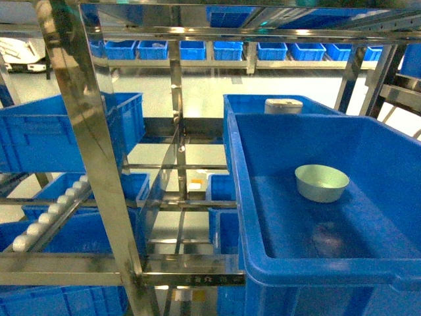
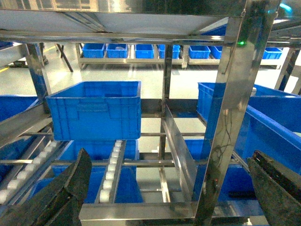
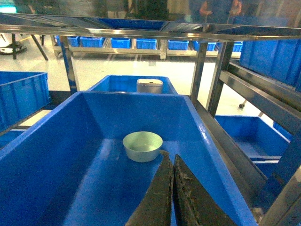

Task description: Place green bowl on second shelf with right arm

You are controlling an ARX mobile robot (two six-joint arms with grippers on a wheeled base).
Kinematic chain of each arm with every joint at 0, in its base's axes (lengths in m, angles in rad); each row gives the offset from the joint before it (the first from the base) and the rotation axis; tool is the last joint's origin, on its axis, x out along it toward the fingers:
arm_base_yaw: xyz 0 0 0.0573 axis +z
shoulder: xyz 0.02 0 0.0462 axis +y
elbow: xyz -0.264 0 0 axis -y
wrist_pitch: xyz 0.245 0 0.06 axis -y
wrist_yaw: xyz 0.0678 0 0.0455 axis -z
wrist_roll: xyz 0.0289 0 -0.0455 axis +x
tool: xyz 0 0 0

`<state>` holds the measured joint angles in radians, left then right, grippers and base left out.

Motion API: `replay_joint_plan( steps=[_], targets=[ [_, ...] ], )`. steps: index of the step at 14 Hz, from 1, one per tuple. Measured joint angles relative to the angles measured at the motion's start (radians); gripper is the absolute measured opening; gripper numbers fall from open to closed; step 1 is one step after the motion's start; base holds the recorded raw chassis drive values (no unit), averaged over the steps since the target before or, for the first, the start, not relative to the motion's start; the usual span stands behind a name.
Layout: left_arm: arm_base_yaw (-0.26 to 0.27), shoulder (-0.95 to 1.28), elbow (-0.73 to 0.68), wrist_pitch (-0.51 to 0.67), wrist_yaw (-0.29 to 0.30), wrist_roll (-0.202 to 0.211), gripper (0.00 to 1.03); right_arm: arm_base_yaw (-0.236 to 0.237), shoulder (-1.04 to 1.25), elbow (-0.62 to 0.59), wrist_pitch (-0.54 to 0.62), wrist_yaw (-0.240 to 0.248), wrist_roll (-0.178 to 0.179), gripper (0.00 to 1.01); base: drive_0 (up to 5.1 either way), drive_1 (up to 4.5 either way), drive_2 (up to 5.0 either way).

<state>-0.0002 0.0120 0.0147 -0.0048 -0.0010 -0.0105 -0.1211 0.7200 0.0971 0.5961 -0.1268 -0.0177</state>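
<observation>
The green bowl [image 1: 321,182] stands upright on the floor of the large blue bin [image 1: 309,271] that fills the second shelf of the steel rack. The right wrist view shows the same bowl [image 3: 142,146] near the bin's far end, its blue wall [image 3: 47,155] rising on the left. My right gripper [image 3: 171,155] is shut with nothing in it, its tips just right of the bowl and slightly nearer. My left gripper [image 2: 169,153] is wide open and empty in front of the rack; one dark finger [image 2: 70,188] shows at the lower left. Neither gripper appears in the head view.
A white cylindrical object [image 1: 283,105] sits in a second blue bin behind the first. A steel upright [image 1: 99,164] stands close at the left, with a white roller track [image 1: 52,210] and another blue bin [image 1: 59,131] beyond. More bins line the far racks.
</observation>
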Motion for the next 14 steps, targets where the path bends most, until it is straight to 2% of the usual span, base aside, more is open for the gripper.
replay_joint_plan(
  steps=[1,2,3,5,7,14],
  targets=[
    [0.0,0.0,0.0,0.0,0.0,0.0,0.98,0.018,-0.056,-0.01,-0.022,0.023,0.003,0.02,0.0,0.0,0.0],
    [0.0,0.0,0.0,0.0,0.0,0.0,0.98,0.068,-0.11,-0.027,-0.058,0.086,0.003,0.02,0.0,0.0,0.0],
    [0.0,0.0,0.0,0.0,0.0,0.0,0.98,0.121,-0.227,-0.084,-0.111,0.126,0.003,0.02,0.0,0.0,0.0],
    [0.0,0.0,0.0,0.0,0.0,0.0,0.98,0.121,-0.36,-0.084,-0.236,0.126,0.003,0.02,0.0,0.0,0.0],
    [0.0,0.0,0.0,0.0,0.0,0.0,0.98,0.121,-0.437,-0.084,-0.31,0.126,0.003,0.02,0.0,0.0,0.0],
    [0.0,0.0,0.0,0.0,0.0,0.0,0.98,0.121,-0.489,-0.084,-0.366,0.126,0.003,0.02,0.0,0.0,0.0]
  ],
)
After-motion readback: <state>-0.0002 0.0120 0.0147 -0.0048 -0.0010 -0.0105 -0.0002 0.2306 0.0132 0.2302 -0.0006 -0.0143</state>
